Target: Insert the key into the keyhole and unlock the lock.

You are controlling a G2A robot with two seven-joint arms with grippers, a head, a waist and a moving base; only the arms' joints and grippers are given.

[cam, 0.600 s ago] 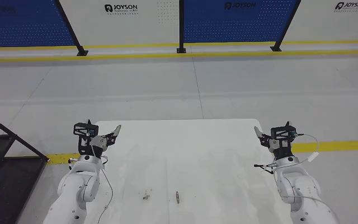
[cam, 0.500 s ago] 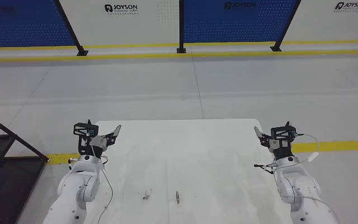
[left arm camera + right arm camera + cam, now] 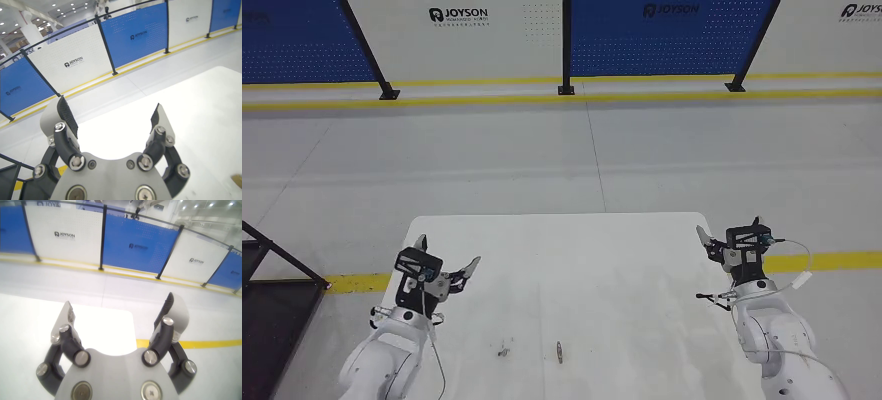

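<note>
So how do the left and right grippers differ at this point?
The left gripper hangs over the table, inside its left edge; the right gripper sits at the table's right edge, partly over the floor. The left gripper is nearer the two small items lying on the table's near part; the right gripper is farther from them. Both are open and hold nothing.

White table [image 3: 572, 260], grey floor [image 3: 542, 150], blue fence panels [image 3: 662, 35]
</note>
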